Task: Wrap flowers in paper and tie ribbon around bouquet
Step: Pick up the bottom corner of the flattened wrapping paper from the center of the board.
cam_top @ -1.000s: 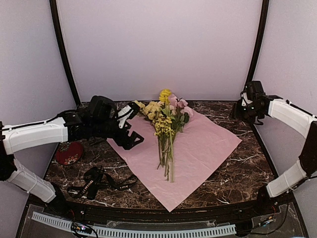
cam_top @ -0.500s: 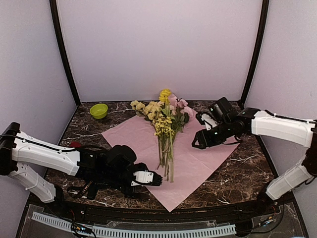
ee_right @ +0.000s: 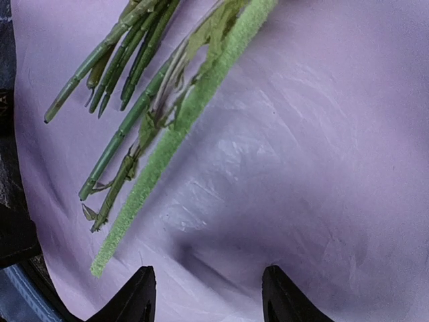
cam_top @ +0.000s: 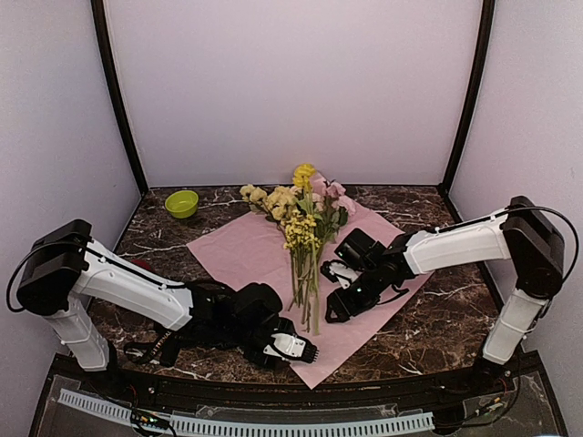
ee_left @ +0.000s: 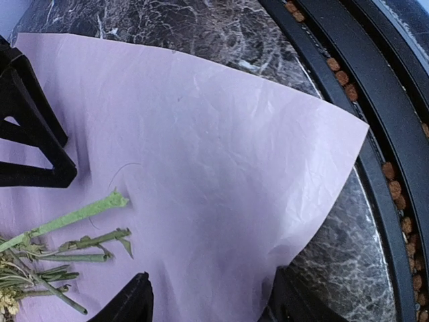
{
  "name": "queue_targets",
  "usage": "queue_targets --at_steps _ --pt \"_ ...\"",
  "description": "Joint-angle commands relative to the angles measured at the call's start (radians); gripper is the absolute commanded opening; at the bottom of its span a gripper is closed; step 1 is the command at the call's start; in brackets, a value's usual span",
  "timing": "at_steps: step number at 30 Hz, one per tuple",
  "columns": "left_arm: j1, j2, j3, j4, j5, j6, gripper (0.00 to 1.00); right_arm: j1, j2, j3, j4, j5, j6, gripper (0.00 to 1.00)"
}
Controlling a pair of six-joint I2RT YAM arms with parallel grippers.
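Found the task barely begun. Nearest, at the near left of the surface [cam_top: 446,323], saw the ribbon [cam_top: 169,340] lying in a loose heap, partly under the left arm, touching neither sheet nor stems. Just right of it, saw the left fingers [cam_top: 305,350] low over the near corner of the paper [cam_top: 383,259], spread fairly wide, one on either side of a bare patch of sheet, with nothing pinched between them. Saw the paper lying open and flat, lightly crinkled, with no edge folded up or over.

A little farther, just right of the stem ends, saw the right fingers [cam_top: 333,293] likewise parted above the sheet and holding nothing. Could not tell whether the tips touched it. Saw the flowers [cam_top: 305,223] laid along the middle of the sheet, cut ends toward the near side, blooms at the far corner and spilling just past it. Farthest, at the far left, noted a green bowl [cam_top: 182,203], well apart from all this.

Judged done: flowers placed on paper. Judged left: rolling or folding the sheet around the stems into a cone, then fetching the ribbon and tying it round. Took both arms to be set for a first fold at the near corner.
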Motion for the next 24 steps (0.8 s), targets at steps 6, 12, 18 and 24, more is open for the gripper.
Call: queue_targets --at_steps 6,12,18,24 --pt "0.007 0.08 0.042 0.024 -0.068 0.038 0.43 -0.009 0.055 -0.038 0.041 -0.062 -0.024 0.54" --pt "0.026 0.07 0.079 -0.035 -0.013 -0.006 0.14 -0.027 0.024 -0.046 0.028 -0.093 -0.04 0.54" --pt "0.065 0.028 0.117 -0.081 0.05 -0.075 0.0 -0.056 -0.045 -0.024 0.0 -0.148 -0.089 0.55" --pt "0.124 -0.02 0.135 -0.066 0.199 -0.15 0.0 -0.108 -0.097 0.023 -0.038 -0.199 -0.145 0.56"
